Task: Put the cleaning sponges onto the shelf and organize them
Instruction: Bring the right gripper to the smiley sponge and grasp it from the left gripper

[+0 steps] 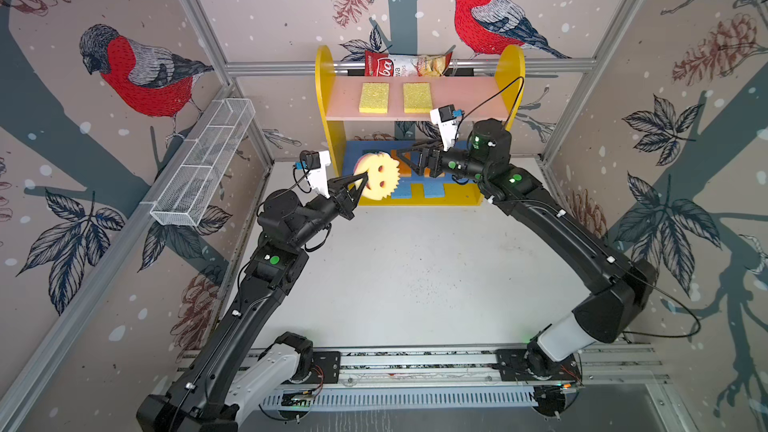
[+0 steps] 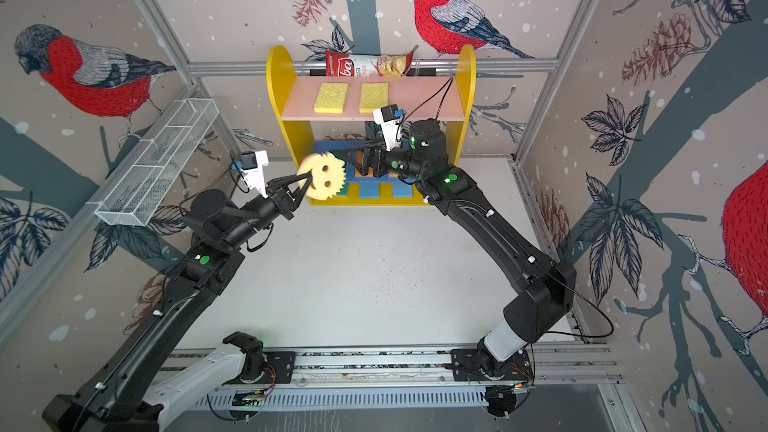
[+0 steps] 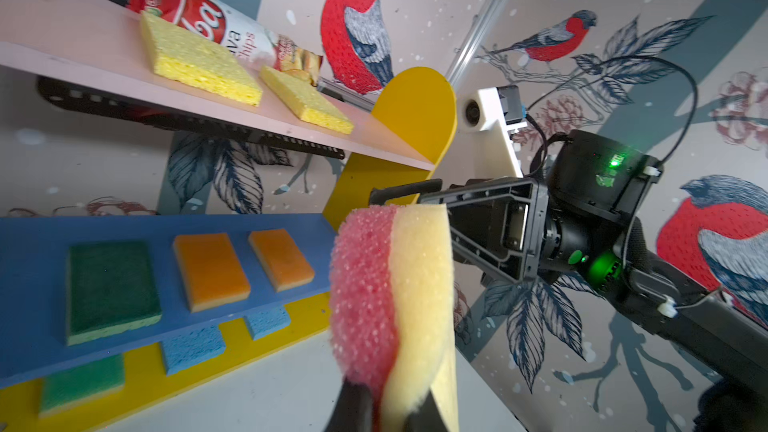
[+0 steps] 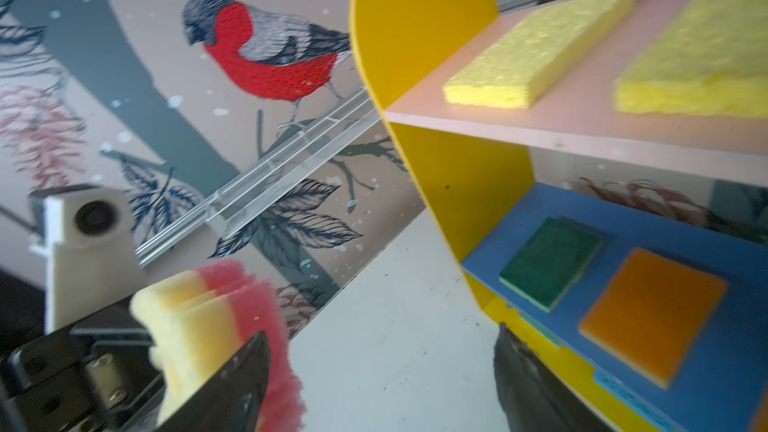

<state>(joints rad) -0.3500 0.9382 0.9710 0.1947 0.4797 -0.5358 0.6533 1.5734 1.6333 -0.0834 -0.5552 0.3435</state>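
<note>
Grips smiley sponge (image 1: 380, 178) by its rim in left claw (image 1: 364, 184), jaws squeezed almost together on the foam. Holds it off the table, yellow face up toward both top views, pink side underneath, sponge body at 3 o'clock from the claw tips. Hangs just in front of shelf (image 1: 326, 89), overlapping the left front of blue board (image 1: 351, 148) in view. Has right claw (image 1: 405, 162) at 3 o'clock of the sponge, jaws spread wide, nothing between them; one finger (image 4: 241, 367) right against the foam edge in the right wrist view, contact unclear. On pink board (image 1: 345, 97): yellow sponges (image 1: 374, 98) side by side, chips bag (image 1: 399, 64) at 12 o'clock behind. On blue board: green sponge (image 3: 112, 288), orange sponges (image 3: 210, 270). On base (image 1: 461, 198): blue sponges (image 3: 193, 349), second green sponge (image 3: 83, 384).
</note>
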